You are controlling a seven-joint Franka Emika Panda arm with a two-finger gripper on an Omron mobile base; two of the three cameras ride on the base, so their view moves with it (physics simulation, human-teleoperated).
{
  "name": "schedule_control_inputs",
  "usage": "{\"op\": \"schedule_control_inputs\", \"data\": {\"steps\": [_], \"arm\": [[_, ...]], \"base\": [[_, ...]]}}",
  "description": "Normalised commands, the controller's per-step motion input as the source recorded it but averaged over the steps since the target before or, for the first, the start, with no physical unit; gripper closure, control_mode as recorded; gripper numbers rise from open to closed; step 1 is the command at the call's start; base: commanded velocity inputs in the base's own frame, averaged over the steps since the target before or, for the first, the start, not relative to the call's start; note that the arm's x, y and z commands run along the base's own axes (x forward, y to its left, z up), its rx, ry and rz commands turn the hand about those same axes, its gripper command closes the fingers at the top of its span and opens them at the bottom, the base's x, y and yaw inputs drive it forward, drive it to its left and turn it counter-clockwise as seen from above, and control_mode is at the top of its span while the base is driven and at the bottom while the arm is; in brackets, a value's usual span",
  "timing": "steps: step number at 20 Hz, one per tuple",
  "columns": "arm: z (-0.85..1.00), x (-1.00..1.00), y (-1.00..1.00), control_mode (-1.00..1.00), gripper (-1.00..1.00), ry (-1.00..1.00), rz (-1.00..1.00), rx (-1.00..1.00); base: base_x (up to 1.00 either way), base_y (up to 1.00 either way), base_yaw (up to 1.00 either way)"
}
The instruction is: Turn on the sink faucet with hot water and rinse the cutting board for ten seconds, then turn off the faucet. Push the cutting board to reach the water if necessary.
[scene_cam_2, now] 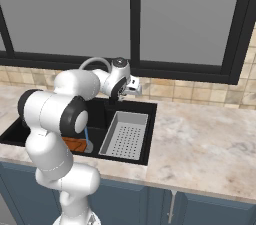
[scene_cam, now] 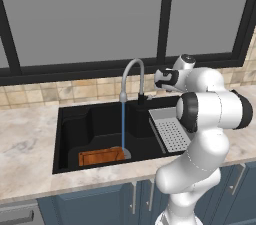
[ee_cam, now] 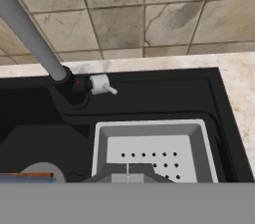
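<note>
The tall grey metal gooseneck faucet (scene_cam: pixel 133 76) stands on its short black base at the back rim of the large matte black sink (scene_cam: pixel 75 124), with its hooked outlet over the basin, so the thin pale-blue stream of water (scene_cam: pixel 123 126) drops straight down. The water is already running. It lands at the right end of the small orange-brown wooden cutting board (scene_cam: pixel 101 157), which lies flat on the basin floor near the front wall; from the left base view the stream appears to meet the board's corner or just beside it, so the rinse likely reaches only that end. Whether a push is needed cannot be settled from these views.

The robot's pincer (scene_cam: pixel 160 78) hangs above the back of the sink, just right of the faucet base, higher than the small white handle (ee_cam: pixel 102 84). That position suits a wait during the rinse, since the handle must be reached again to shut off the flow. In the hand view the handle's lever points out to the right, apart from the pincer. Whether its fingers are apart or together cannot be told; nothing appears to be held.

A grey perforated drainer tray (scene_cam_2: pixel 125 134) sits in the right part of the basin, and pale marbled bench (scene_cam_2: pixel 200 144) surrounds the sink.
</note>
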Motion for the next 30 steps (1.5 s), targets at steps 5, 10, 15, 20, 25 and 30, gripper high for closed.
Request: {"op": "schedule_control_inputs", "data": {"steps": [5,10,15,20,25,30], "arm": [[0.0,0.0,0.0,-1.0,1.0,0.0,0.0,0.0],[0.0,0.0,0.0,-1.0,1.0,0.0,0.0,0.0],[0.0,0.0,0.0,-1.0,1.0,0.0,0.0,0.0],[0.0,0.0,0.0,-1.0,1.0,0.0,0.0,0.0],[0.0,0.0,0.0,-1.0,1.0,0.0,0.0,0.0],[0.0,0.0,0.0,-1.0,1.0,0.0,0.0,0.0]], "base": [[0.0,0.0,0.0],[0.0,0.0,0.0],[0.0,0.0,0.0],[0.0,0.0,0.0],[0.0,0.0,0.0],[0.0,0.0,0.0]]}}
